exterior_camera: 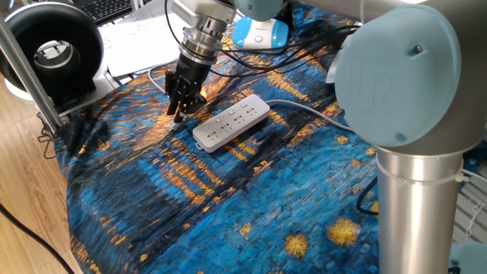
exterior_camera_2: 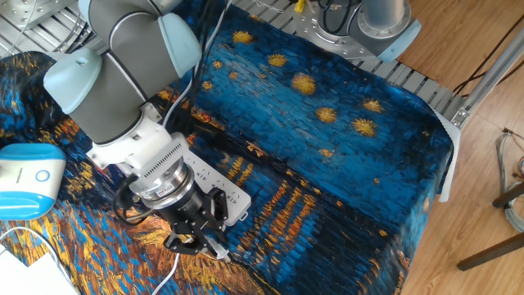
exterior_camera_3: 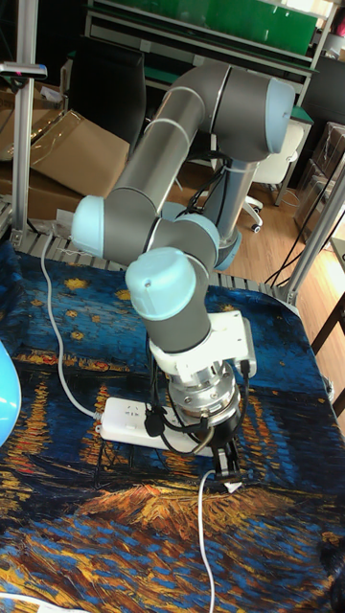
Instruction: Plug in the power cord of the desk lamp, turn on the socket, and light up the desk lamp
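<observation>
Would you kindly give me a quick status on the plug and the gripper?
Gripper shut on the power cord plug, beside the socket. Not plugged in yet. Outlets unobstructed.

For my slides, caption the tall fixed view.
Gripper holds the power cord plug beside the socket.

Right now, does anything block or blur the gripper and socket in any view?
One fixed view: gripper and socket sharp and unblocked, arm blurred in the foreground. Other fixed view: arm covers part of the socket. Tall view: the wrist hides part of the socket.
</observation>
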Available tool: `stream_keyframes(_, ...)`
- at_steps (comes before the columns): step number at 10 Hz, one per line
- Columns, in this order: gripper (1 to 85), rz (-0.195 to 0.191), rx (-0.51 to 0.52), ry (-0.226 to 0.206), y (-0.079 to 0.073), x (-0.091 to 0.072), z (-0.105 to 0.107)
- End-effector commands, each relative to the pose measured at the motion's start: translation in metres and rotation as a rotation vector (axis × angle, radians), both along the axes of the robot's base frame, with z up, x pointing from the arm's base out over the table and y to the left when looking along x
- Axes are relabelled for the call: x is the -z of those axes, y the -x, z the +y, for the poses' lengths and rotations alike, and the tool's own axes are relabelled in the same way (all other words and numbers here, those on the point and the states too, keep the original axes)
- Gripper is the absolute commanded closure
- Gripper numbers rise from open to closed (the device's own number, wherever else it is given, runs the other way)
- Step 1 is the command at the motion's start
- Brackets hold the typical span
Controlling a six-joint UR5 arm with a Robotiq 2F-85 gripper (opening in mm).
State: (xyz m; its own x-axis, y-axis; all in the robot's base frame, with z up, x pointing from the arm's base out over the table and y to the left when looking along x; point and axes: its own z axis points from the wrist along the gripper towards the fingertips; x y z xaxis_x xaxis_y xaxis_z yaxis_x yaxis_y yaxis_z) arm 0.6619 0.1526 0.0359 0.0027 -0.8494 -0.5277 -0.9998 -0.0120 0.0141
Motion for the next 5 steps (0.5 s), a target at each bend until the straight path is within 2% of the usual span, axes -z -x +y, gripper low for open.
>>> stream_keyframes(1, 52.3, -0.016, -0.013, -0.030, -0.0050, 0.0038, -0.0022)
stream_keyframes(5, 52.3, -0.024, -0.028, -0.047, -0.0032, 0.0084, -0.0093)
